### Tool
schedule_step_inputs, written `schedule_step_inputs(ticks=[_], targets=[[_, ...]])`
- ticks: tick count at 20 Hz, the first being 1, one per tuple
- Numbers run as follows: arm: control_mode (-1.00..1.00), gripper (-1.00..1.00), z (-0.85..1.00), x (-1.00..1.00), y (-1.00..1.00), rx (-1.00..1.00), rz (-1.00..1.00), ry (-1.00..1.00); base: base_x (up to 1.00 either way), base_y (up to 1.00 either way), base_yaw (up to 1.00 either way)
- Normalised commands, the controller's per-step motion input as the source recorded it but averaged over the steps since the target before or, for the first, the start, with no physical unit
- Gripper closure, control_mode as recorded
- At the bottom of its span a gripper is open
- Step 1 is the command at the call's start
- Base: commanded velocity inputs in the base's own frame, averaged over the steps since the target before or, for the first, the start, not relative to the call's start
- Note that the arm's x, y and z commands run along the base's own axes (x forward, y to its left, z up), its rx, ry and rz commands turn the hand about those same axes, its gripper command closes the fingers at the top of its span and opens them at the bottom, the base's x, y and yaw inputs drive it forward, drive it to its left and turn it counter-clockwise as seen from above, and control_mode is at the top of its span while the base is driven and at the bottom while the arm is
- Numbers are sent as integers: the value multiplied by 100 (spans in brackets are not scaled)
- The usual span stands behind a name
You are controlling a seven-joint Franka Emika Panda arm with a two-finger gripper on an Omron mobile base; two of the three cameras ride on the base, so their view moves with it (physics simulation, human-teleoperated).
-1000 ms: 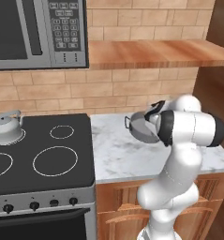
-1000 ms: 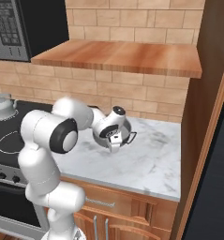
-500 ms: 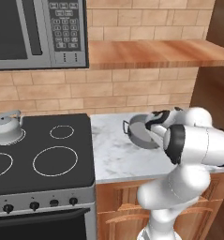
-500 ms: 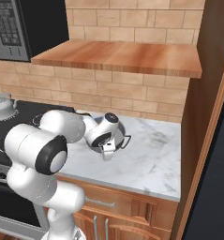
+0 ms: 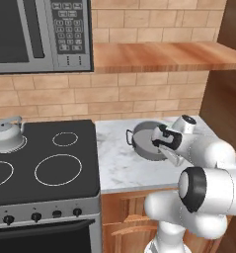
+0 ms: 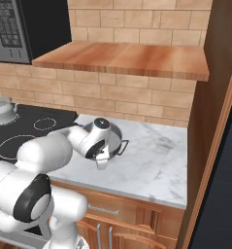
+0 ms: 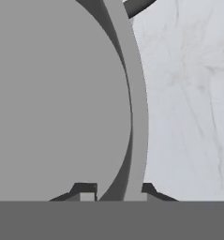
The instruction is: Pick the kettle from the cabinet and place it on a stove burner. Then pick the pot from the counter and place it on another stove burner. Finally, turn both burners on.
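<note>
In the hand view the gripper straddles the wall of the pot: one dark fingertip sits inside the rim and the other outside it, and the jaws are clamped on the thin grey wall between them. The white marble counter lies beside the pot in that view.

From the left base view the gripper is down at the right-hand rim of the pot, with the white arm bent low in front of it. The pot is over the counter, close to the black cooktop (whether its base touches the marble cannot be told). One loop handle projects toward the cooktop.

In the right base view the gripper covers most of the pot.

Farther back, the kettle stands upright on the rear left burner. Above the counter, the brown wooden cabinet shelf runs along the brick wall beside the microwave.
</note>
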Motion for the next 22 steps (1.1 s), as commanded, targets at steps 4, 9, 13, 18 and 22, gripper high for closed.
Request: schedule_step_inputs(ticks=[4, 9, 13, 18, 22], targets=[[-100, 100, 52, -22, 9, -4, -2, 0, 0, 0, 0], [-100, 100, 46, -27, 8, -4, -1, 0, 0, 0, 0], [-100, 100, 47, -25, 5, -1, 0, 0, 0, 0, 0], [-100, 100, 46, -20, 2, 0, 0, 1, 0, 0, 0], [-100, 100, 37, -22, 5, 0, 0, 4, 0, 0, 0]])
